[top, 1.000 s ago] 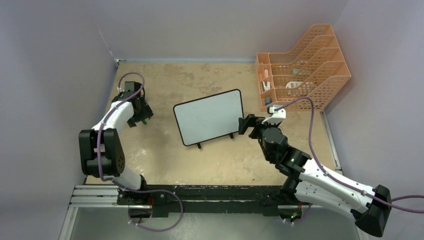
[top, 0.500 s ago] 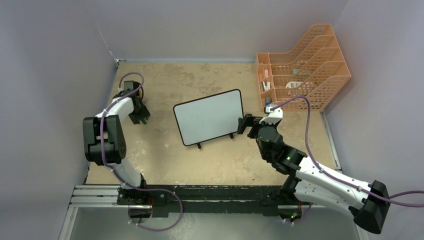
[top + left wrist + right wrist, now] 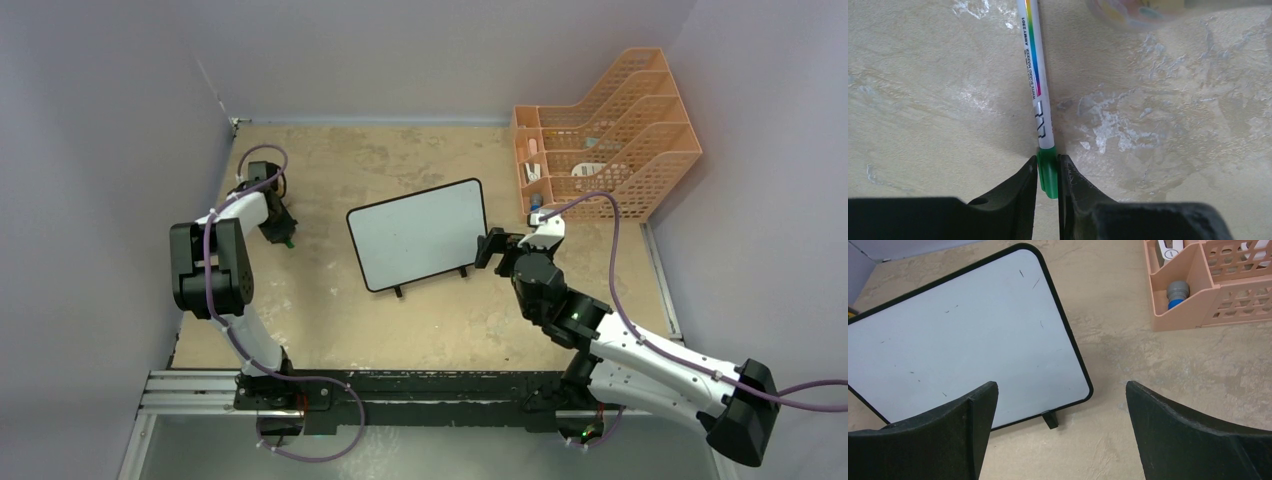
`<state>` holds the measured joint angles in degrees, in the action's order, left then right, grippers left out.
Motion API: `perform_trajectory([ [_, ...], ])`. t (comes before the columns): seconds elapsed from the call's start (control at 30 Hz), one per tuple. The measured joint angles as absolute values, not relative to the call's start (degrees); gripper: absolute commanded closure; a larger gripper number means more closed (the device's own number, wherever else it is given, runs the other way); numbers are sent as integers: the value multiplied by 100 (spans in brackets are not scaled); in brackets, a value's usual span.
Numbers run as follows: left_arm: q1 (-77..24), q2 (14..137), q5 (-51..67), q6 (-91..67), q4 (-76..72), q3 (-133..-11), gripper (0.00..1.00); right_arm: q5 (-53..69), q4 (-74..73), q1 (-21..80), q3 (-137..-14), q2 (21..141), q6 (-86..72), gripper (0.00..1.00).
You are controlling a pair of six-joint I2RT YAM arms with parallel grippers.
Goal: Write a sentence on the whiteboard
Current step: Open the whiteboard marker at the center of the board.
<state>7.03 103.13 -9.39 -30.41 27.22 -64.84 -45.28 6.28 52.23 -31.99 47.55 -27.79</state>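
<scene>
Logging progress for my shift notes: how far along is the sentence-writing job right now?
Done: nothing written; the whiteboard shows only faint specks. In hand: the left claw pinches the green end of the marker lying on the table. The right claw hangs open by the board's right edge. Remaining: lift the marker, probably uncap it, and write the whole sentence.

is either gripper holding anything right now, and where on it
Left gripper pinches the whiteboard marker by its green cap end. Right gripper is open, holding nothing.
</scene>
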Motion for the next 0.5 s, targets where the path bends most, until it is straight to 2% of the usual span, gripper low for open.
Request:
perform_trajectory([
  [0.3,716,9662,-849,-3035,2842,-5806,92,-4547,628,5223,-3181,4759,-2779,1],
  [0.4,718,9299,-784,-3030,3142,-5513,92,-4547,631,5223,-3173,4746,-2779,1],
  [0.5,718,8993,-755,-3020,3389,-5290,87,-4547,631,5223,-3170,4746,-2779,1],
])
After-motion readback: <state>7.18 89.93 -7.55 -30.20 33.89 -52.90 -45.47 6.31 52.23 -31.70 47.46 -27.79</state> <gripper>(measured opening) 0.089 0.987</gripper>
